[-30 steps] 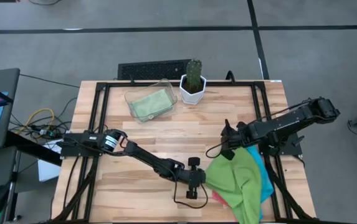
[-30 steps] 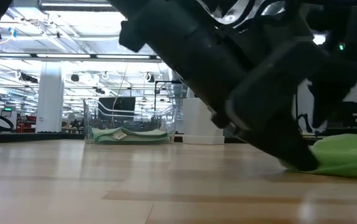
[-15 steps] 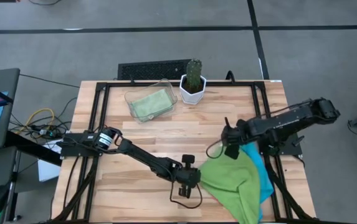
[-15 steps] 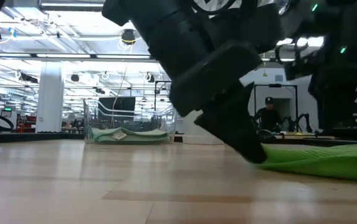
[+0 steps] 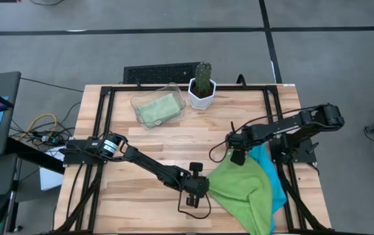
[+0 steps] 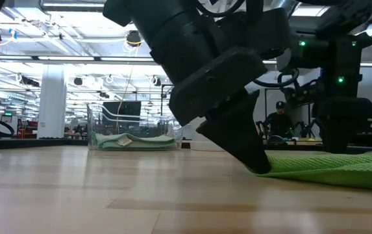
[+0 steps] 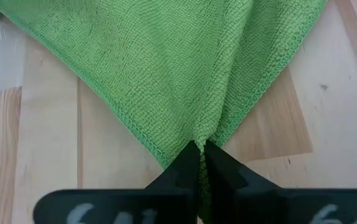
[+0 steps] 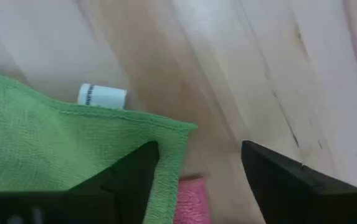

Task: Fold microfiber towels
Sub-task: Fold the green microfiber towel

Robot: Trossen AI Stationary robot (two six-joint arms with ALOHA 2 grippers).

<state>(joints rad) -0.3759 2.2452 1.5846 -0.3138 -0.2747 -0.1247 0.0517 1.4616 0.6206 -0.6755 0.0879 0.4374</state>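
Observation:
A bright green towel (image 5: 242, 190) lies spread at the table's near right, over a cyan towel (image 5: 269, 171) and a pink one (image 8: 190, 200). My left gripper (image 5: 198, 187) is shut on the green towel's left corner, low at the tabletop (image 6: 261, 168). My right gripper (image 5: 234, 155) stands open over the towel's far corner (image 8: 177, 128), which carries a white label (image 8: 101, 96). That corner lies loose between its fingers. My left gripper pinches the green towel's left corner (image 7: 198, 139) between its two fingers. The fingers (image 6: 250, 153) slant down at it from the table's left side. The corner sits just at the tabletop, puckered at the fingers. The rest fans out flat toward the right.
A clear plastic tray (image 5: 138, 101) holding a folded pale green towel (image 5: 155, 108) stands at the far middle. Beside it is a cactus in a white pot (image 5: 202, 90). Bare wood lies left of and beyond the green towel. A person shows in the room behind (image 6: 278, 120).
My right gripper has opened and let go of the green towel's far corner, then drifted slightly toward the table's left. The towel, bunched and raised before, has dropped and spread flat, covering the pink towel. My left gripper has drawn its corner a little toward the left.

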